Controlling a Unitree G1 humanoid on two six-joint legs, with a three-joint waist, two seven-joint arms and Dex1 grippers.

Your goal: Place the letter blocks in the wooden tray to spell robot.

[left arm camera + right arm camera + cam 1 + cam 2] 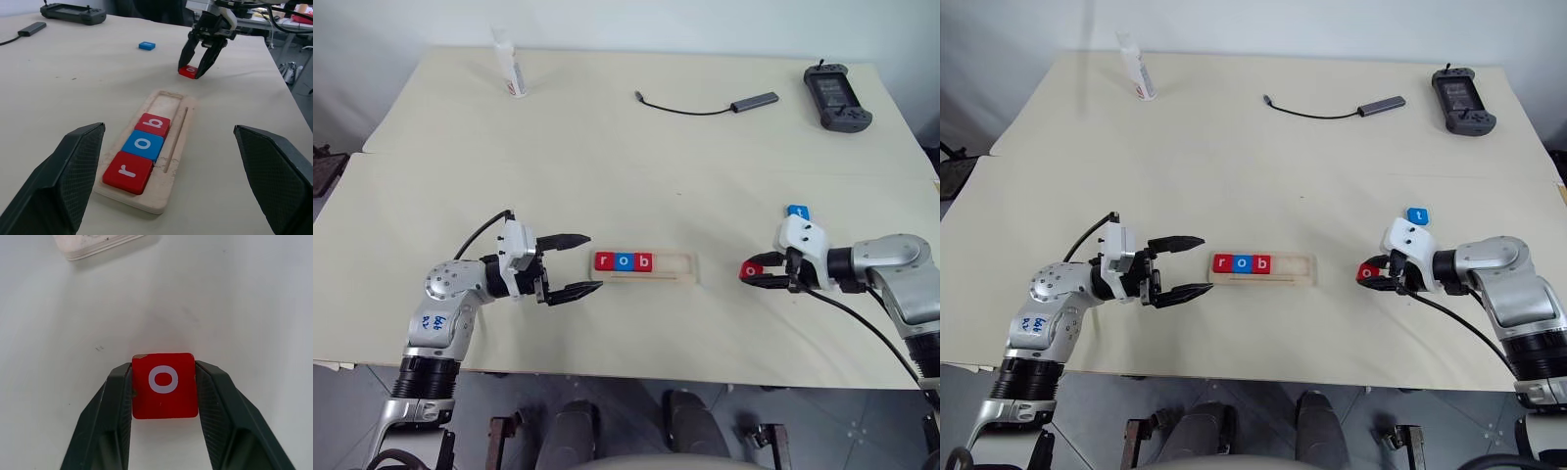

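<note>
Three blocks, r, o, b, already sit in the tray (651,279), filling its nine o'clock end; two slots toward three o'clock stand bare. My right hand (164,387) is pinching the red o (165,385) just above the counter (607,127), at three o'clock from the tray. The blue t (799,211) lies loose at twelve o'clock from that hand. My left hand (570,264) hangs spread at the tray's nine o'clock. Bare counter lies between o and tray; the near edge is close.

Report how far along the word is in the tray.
Done: r, o, b sit in the wooden tray. In hand: the right gripper is shut on the red o block above the table. Left: that o, then the blue t block. The left gripper is open.
</note>
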